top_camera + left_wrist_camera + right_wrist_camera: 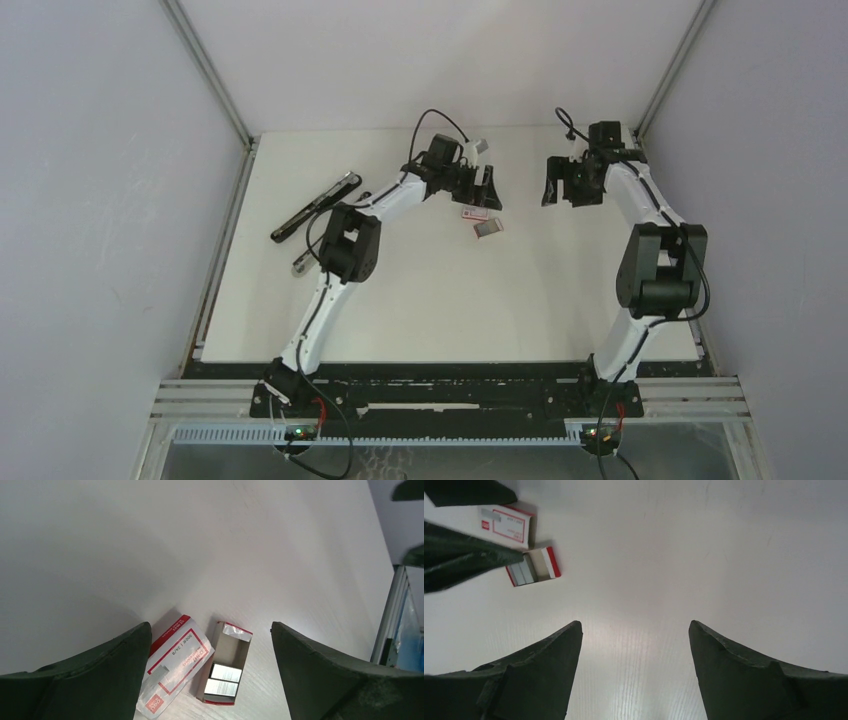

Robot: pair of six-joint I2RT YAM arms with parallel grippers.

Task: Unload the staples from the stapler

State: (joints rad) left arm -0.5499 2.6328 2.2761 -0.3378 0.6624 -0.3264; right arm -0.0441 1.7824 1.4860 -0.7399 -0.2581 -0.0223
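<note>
- Stapler (315,205) lies slantwise on the left part of the white table (450,310), near the left wall. Its two slim bars run from lower left up to upper right, and nothing is gripping it.
- Beside the left arm's elbow sits the silver-grey near end of the stapler's lower bar. The arm hides much of the rest of that bar in the overhead view.
- The left gripper (210,625) reaches out over the middle of the table's far half, well apart from the stapler. Its jaws are spread wide and released, with nothing between them.
- Below the left gripper lie two small things just beside each other: a flat red-and-white box sleeve (175,667) and an open cardboard tray (226,666). In the tray's near end are two shiny silver blocks (222,680).
- From above, the sleeve sits just under the left gripper's fingertips and the tray slightly nearer the arm bases — whether the two touch I cannot tell.
- The right gripper (635,625) hangs over bare table on the far right side. Its jaws also stand apart and hold nothing.
- The right wrist camera shows the sleeve and tray at its upper left, partly behind the dark fingers (464,560) of the other arm.
- The two grippers face each other across a gap, not touching.
</note>
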